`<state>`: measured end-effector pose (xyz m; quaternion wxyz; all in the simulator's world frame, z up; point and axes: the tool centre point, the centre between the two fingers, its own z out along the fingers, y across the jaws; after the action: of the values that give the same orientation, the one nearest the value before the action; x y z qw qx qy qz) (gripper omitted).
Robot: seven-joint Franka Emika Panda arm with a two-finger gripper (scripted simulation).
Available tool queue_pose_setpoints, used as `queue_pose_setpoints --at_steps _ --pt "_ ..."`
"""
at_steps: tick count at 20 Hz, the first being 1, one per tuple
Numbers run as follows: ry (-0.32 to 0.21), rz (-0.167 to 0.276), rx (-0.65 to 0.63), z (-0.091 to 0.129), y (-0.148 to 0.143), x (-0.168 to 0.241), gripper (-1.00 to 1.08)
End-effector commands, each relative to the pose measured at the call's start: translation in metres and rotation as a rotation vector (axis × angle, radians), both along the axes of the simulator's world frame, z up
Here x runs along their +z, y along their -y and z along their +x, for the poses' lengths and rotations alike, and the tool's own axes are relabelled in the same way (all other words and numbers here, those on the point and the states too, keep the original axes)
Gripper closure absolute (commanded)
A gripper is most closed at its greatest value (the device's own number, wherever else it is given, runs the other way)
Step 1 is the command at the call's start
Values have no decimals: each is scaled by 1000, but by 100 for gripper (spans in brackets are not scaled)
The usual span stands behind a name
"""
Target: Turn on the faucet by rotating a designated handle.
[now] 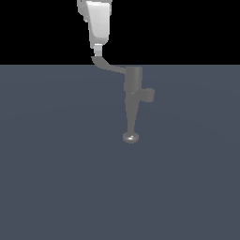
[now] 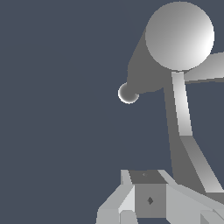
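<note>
Hand [image 1: 97,52] sits at the handle [image 1: 108,66] tip, away from the faucet [image 1: 132,96]; can't tell its opening. Next: push sideways.

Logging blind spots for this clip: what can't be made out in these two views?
- Exterior view: the white blocky gripper is cut off by the top edge, and its fingertips are too small to show whether they touch the long flat grey handle.
- Wrist view: the fingers run off the bottom edge, so the opening is unclear.
- Wrist view: the grey metal faucet is partly hidden by its own round top.
</note>
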<state>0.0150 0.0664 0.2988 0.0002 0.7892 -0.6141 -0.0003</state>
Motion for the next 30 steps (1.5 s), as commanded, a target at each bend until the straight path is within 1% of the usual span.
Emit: queue_pose_setpoints --at_steps 1,22,23,24,30 --pt "0 0 0 -7 2 0 108" --pt "1 0 -1 -73 21 0 108" --pt "1 0 -1 -73 21 0 108" --pt "8 1 2 -68 19 2 108" --pt "6 1 1 -83 43 1 108"
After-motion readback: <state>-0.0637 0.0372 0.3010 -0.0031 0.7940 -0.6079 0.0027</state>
